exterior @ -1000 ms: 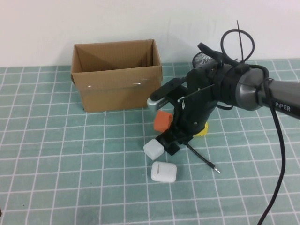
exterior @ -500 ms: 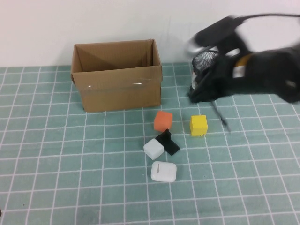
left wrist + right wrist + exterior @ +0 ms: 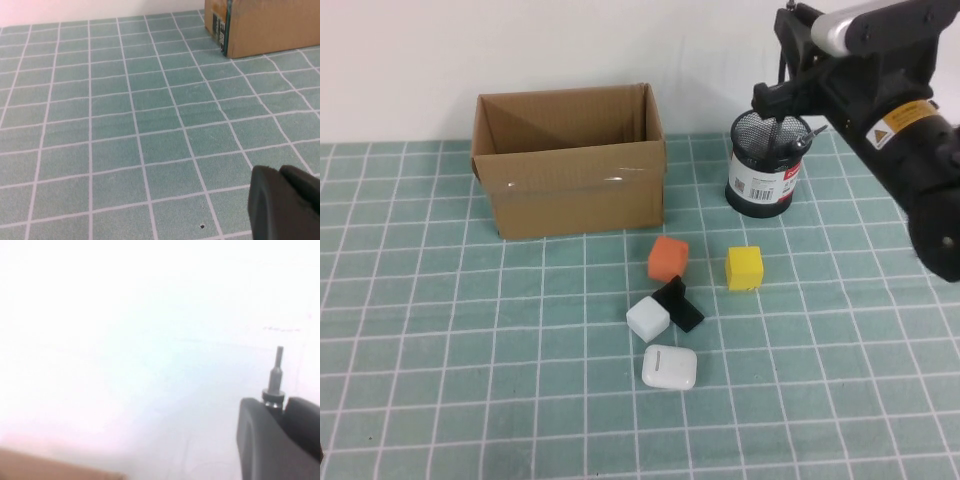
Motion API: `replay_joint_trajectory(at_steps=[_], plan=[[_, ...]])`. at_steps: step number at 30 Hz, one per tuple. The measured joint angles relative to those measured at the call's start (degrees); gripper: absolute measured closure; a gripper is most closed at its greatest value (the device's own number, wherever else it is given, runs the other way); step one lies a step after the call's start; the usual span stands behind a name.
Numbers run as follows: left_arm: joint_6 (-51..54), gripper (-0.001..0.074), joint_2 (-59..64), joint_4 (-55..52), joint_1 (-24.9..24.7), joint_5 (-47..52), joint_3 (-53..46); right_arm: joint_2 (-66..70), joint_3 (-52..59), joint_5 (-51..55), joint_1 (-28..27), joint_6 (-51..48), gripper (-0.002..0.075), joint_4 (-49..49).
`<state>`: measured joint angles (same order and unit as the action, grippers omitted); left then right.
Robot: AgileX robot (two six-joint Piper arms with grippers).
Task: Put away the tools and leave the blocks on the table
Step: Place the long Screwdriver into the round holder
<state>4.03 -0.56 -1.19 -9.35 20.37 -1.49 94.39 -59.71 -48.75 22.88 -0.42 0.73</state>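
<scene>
My right gripper point(image 3: 783, 95) is raised just above the black mesh cup point(image 3: 763, 168) at the back right. In the right wrist view it point(image 3: 281, 403) is shut on the thin black screwdriver, whose metal tip point(image 3: 276, 371) sticks out past the fingers against the white wall. The orange block point(image 3: 668, 258), yellow block point(image 3: 743, 268) and white block point(image 3: 647, 318) lie on the green grid table point(image 3: 470, 350). The thick screwdriver and the blue pliers do not show. My left gripper point(image 3: 286, 186) is shut and empty, low over bare mat.
An open cardboard box point(image 3: 568, 165) stands at the back left; its corner shows in the left wrist view point(image 3: 265, 25). A white earbud case point(image 3: 669, 367) and a black angular piece point(image 3: 681, 304) lie by the white block.
My right arm has lifted the thin screwdriver off the mat near the blocks and swung it back and up, to above the mesh cup. The blocks have not moved.
</scene>
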Motion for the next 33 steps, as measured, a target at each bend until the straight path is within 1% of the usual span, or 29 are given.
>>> replay_joint_trajectory(at_steps=[4,9,15,17,20,28,30,33], plan=[[0.00,0.0739,0.00,0.00,0.00,0.00,0.00,5.53,-3.91,-0.05,-1.22,0.00,0.0729,3.64],[0.00,0.0739,0.00,0.00,0.00,0.00,0.00,10.93,-7.68,-0.05,-1.22,0.00,0.0729,2.21],[0.00,0.0739,0.00,0.00,0.00,0.00,0.00,14.19,-8.97,0.24,-1.12,0.42,0.0714,2.10],[0.00,0.0739,0.00,0.00,0.00,0.00,0.00,14.40,-8.97,0.81,-1.12,1.09,0.0687,2.10],[0.00,0.0739,0.00,0.00,0.00,0.08,0.00,14.77,-8.97,1.12,-1.12,1.34,0.0627,2.10],[0.00,0.0739,0.00,0.00,0.00,0.08,0.00,14.40,-8.97,4.48,-1.12,1.49,0.0397,0.76],[0.00,0.0739,0.00,0.00,0.00,0.08,0.00,13.22,-8.97,5.27,-1.12,1.49,0.0380,0.15],[0.00,0.0739,0.00,0.00,0.00,0.08,0.00,10.55,-8.37,5.80,-1.12,1.49,0.0387,-0.23]])
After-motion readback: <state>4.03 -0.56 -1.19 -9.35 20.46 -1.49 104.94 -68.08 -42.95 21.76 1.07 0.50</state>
